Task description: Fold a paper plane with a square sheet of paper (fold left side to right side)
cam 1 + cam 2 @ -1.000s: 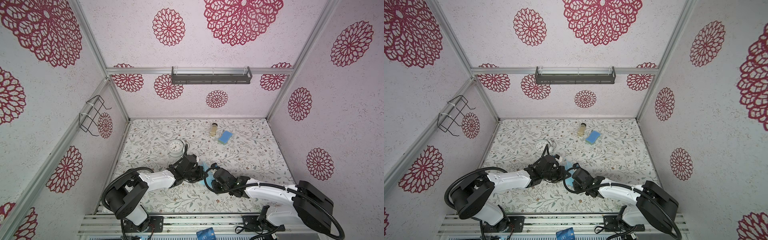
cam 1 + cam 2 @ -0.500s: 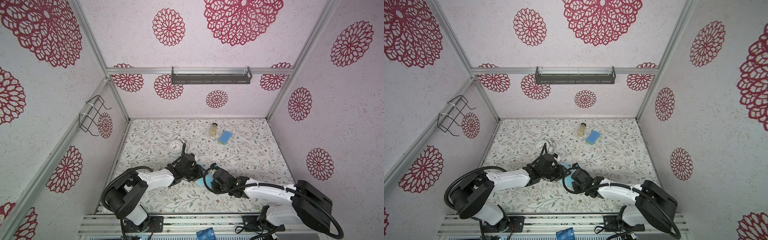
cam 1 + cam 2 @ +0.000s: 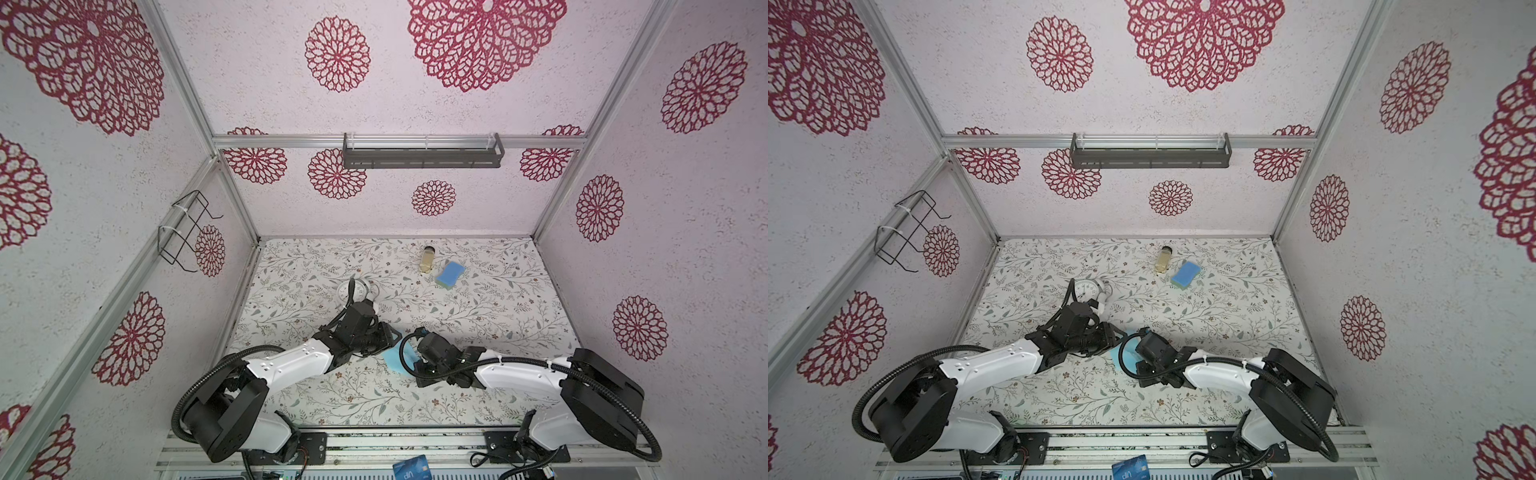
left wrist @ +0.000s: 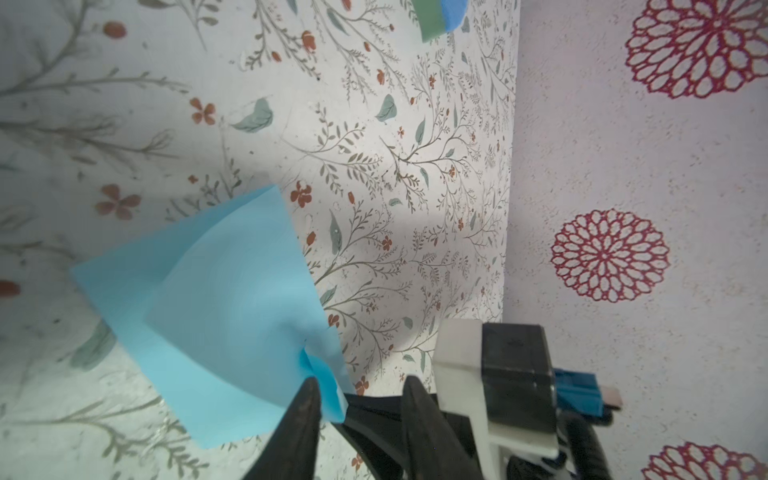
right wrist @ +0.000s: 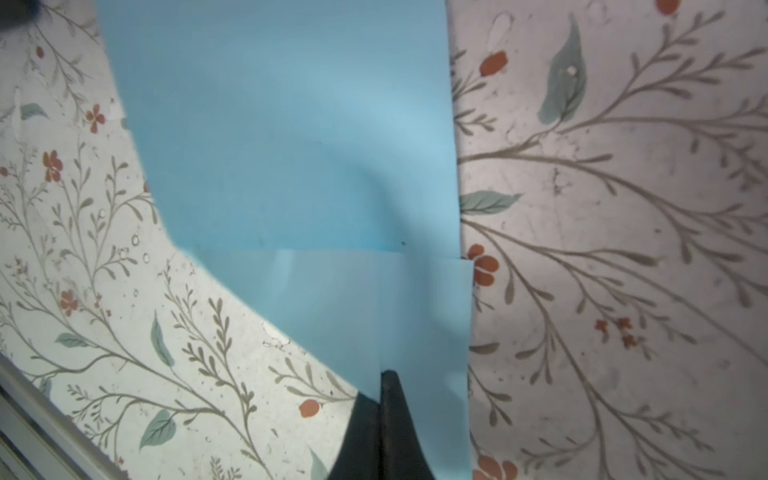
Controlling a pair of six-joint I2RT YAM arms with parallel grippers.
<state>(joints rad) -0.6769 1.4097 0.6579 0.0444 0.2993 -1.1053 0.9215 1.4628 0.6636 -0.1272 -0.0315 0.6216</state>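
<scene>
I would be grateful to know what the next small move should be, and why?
Probably lower the left hand back to the square sheet of paper: its fingers stand apart raised clear of the paper, while only the right hand, shut, grips it.

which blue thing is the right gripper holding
The thin light blue sheet of paper, pinched in the right gripper; the thick sponge and printed card lie untouched.

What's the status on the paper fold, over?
Copy: right tool shut on the square sheet of paper; left tool part open, raised clear of it. Sheet partly folded over. Farther back, white clock and blue sponge sit apart.
</scene>
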